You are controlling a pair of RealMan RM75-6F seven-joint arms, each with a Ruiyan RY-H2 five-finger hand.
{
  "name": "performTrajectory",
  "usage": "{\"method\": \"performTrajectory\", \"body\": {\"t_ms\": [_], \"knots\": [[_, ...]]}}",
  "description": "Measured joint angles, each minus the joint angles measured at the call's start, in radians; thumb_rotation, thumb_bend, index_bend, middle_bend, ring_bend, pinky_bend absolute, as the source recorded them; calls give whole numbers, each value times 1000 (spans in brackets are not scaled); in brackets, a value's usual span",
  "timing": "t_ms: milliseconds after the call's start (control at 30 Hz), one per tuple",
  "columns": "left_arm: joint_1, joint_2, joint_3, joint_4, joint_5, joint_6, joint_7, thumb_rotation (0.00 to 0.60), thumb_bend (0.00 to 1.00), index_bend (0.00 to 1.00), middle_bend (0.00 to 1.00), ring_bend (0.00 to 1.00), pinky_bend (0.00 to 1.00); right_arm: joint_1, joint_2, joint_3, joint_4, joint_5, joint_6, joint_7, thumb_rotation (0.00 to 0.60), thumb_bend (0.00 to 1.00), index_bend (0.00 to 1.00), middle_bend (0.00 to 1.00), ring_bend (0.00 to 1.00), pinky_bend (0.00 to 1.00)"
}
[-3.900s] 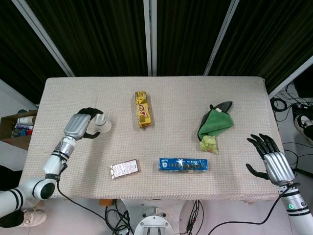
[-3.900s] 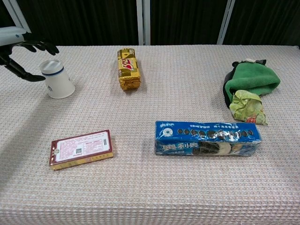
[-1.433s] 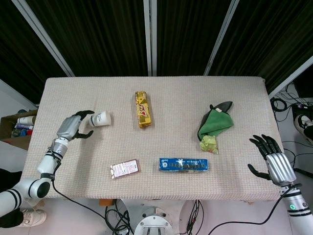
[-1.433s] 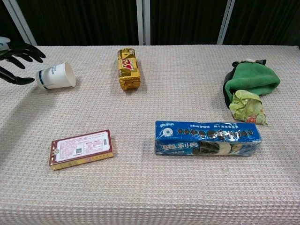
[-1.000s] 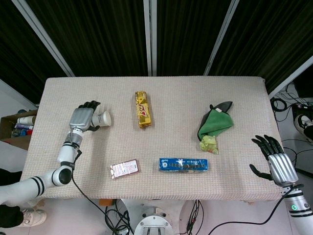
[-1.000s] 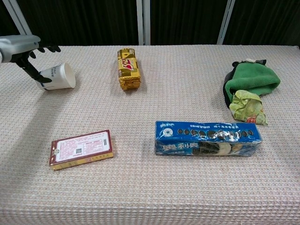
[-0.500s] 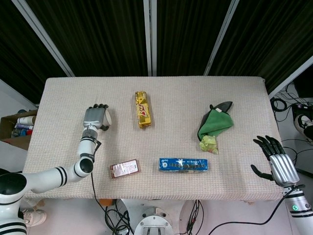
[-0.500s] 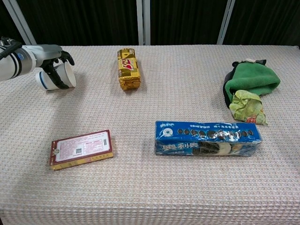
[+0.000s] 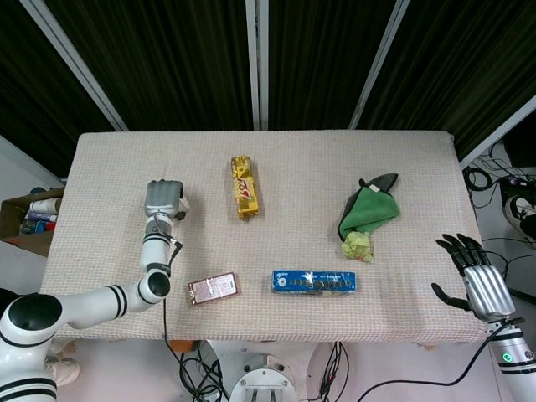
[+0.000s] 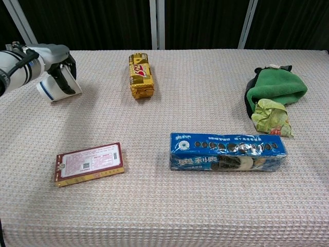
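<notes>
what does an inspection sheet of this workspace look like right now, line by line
surface: table under a beige woven cloth, flat.
job's things: paper cup, white with a blue band, tipped over near the left edge.
clutter: gold snack pack; blue biscuit box; red card box; green cloth with a crumpled wrapper against it.
hands: left hand grips the cup from the side; right hand holds nothing, fingers apart, off the table's right end.
cables: cables on the floor right of the table and under its front edge.
surroundings: dark curtain behind; cardboard box at left.
</notes>
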Motion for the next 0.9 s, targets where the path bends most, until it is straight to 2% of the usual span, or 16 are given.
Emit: {"method": "performTrajectory", "body": {"t_ms": [200, 367, 500, 633, 733, 900], "knots": [[70, 18, -42, -46, 135, 6, -268, 600, 243, 466, 442, 340, 328, 0, -2, 1, 4, -2, 2, 5, 600, 214, 146, 119, 2, 83], [155, 14, -81, -62, 287, 7, -620, 600, 243, 455, 429, 339, 306, 4, -4, 1, 7, -6, -2, 7, 600, 214, 146, 119, 2, 83], [222, -7, -91, -36, 430, 5, -896, 600, 243, 433, 413, 334, 270, 6, -3, 2, 7, -7, -4, 7, 600, 214, 146, 119, 2, 83], [285, -47, -80, 43, 610, 13, -1134, 600, 242, 394, 383, 297, 241, 5, -1, 2, 5, -5, -5, 6, 600, 214, 146, 119, 2, 83], [320, -76, -56, 126, 712, 12, -1238, 600, 239, 364, 356, 266, 231, 5, -1, 2, 2, -6, -4, 4, 600, 214, 146, 119, 2, 84], [364, -103, -11, 207, 778, -1, -1289, 600, 239, 355, 338, 251, 224, 2, -1, 2, 0, -6, 0, 2, 600, 214, 146, 119, 2, 84]]}}
